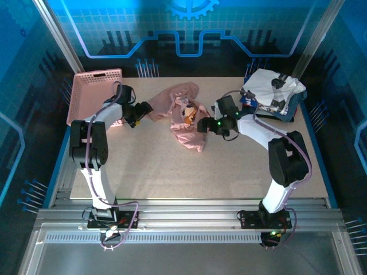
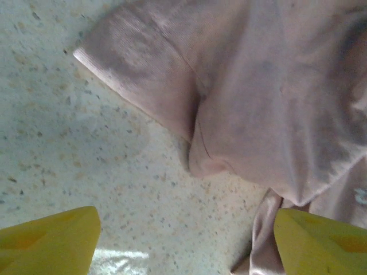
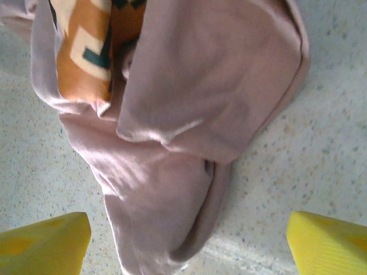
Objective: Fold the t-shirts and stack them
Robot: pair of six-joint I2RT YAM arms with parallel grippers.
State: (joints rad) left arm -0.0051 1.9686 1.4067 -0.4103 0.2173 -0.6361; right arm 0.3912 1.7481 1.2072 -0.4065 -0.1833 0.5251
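The dusty-pink t-shirt (image 1: 182,112) lies crumpled mid-table, its orange, white and dark print (image 3: 86,51) partly showing. My left gripper (image 1: 147,109) is low at the shirt's left edge, jaws open. In the left wrist view the gripper (image 2: 186,246) frames bare table, a sleeve hem (image 2: 143,86) lies ahead, and a strip of pink cloth lies below the right finger (image 2: 321,240). My right gripper (image 1: 205,124) is at the shirt's right side, open. In its wrist view the gripper (image 3: 186,246) has a rolled pink fold (image 3: 166,206) lying between its spread fingers. The white t-shirt (image 1: 270,89) with black patches rests on the navy one (image 1: 289,112) at the back right.
A rigid pink lattice basket (image 1: 92,94) stands tilted at the back left corner, just behind the left arm. Bare speckled table (image 1: 189,172) spreads in front of the pink shirt. Aluminium frame posts stand at the back corners.
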